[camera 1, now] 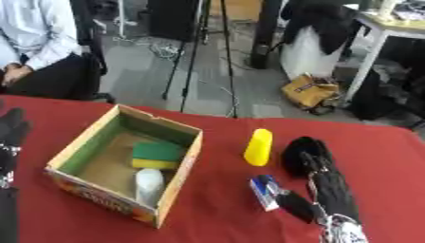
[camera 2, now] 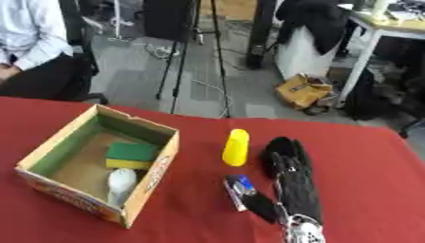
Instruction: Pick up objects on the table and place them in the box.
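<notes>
Lower right of the frame, the right robot hand (camera 1: 332,187) lies spread, fingers straight toward a black object (camera 1: 299,153), thumb beside a blue packet (camera 1: 265,191), seemingly lining up a grasp

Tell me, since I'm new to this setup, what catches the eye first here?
The open cardboard box left of centre on the red table, holding a green-and-yellow sponge and a white thing. Right of it lies a yellow thing, then the black right hand, fingers straight, beside a small blue-and-white thing.
</notes>
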{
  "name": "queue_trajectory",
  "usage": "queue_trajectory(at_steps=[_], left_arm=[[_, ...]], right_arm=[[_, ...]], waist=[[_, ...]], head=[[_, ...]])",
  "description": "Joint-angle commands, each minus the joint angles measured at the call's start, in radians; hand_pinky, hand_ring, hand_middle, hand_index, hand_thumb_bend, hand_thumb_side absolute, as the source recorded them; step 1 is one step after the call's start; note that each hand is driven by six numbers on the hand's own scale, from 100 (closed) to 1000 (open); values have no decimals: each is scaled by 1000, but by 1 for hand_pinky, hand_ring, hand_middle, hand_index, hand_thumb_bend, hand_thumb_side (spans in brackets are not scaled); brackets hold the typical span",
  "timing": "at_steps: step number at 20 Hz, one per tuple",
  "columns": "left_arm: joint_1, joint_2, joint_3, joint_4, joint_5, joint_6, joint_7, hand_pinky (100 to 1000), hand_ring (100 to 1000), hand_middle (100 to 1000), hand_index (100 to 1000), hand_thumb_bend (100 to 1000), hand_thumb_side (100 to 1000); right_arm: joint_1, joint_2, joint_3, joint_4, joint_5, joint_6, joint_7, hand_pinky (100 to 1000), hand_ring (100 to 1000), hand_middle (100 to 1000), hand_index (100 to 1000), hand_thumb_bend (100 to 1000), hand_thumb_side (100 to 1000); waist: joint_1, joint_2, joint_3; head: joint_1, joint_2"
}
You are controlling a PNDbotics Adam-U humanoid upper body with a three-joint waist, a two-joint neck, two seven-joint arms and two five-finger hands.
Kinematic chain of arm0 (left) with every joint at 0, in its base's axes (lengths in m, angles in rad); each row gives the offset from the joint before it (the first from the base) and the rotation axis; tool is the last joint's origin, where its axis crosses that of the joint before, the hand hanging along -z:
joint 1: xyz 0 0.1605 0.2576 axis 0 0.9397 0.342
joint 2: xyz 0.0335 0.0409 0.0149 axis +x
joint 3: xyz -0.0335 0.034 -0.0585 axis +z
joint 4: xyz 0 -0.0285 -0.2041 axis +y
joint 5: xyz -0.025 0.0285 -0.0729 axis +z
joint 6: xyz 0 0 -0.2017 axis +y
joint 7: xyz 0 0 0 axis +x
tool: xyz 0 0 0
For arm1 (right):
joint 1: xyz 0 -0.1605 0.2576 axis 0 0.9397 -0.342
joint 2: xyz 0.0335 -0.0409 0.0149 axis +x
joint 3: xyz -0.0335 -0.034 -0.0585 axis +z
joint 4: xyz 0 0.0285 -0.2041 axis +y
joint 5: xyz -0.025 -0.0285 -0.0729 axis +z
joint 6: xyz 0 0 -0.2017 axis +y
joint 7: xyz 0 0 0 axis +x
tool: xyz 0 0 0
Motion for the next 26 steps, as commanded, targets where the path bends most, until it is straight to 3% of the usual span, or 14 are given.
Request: queue_trajectory(at_steps=[1,11,26], left_arm=[[-17,-11,-8,-18,12,-1,-9,967,934,932,846,100,885],[-28,-23,-9,-18,26,1,-21,969,932,934,846,100,887],[-30,-24,-10,-18,31,6,-30,971,923,926,846,100,887]], right_arm=[[-21,8,-21,-45,23,26,24,1000,1000,913,1000,727,1000],[-18,12,-26,-47,52,32,26,1000,1000,911,1000,741,1000],[-4,11,-13,8,56,7,35,1000,1000,913,1000,796,1000]], waist=[[13,-9,7],[24,15,23],[23,20,26]], head=[[-23,-24],[-35,-53],[-32,-59]])
